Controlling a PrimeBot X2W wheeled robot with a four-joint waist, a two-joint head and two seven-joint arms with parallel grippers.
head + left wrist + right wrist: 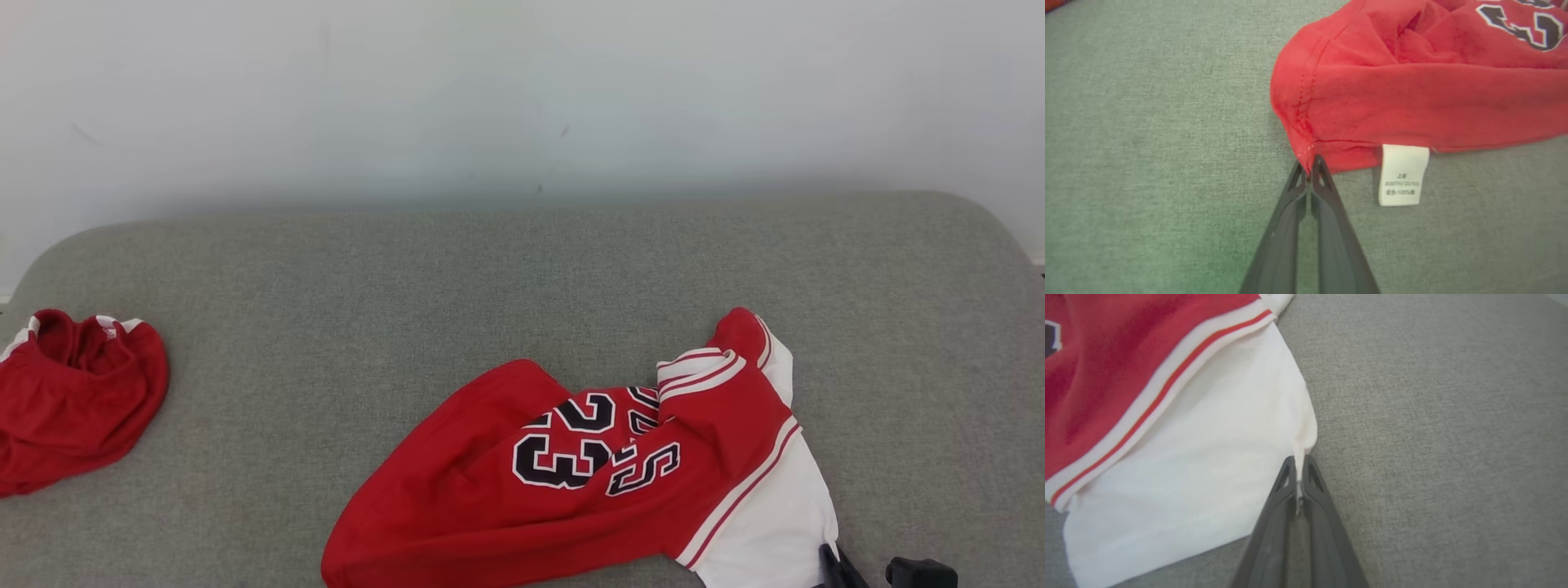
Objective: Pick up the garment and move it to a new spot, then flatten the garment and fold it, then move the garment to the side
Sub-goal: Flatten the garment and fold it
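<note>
On the cushion (522,278): grey fabric, wide, below a pale wall (522,98).
Jersey (490,506): red and white, crumpled at the front right, number 23 up.
Red heap (77,400): far left, well apart from the jersey.
Left gripper (1310,163): clamped on the red hem corner.
Right gripper (1299,461): pinching the white edge.
Tag (1402,175): white, at the red hem, just beside the left fingers.

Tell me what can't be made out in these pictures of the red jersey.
Jersey lettering: head view, creases hide parts of it.
Care label: left wrist view, print too small and blurry.
Second red garment: head view, cut off by the left edge.
</note>
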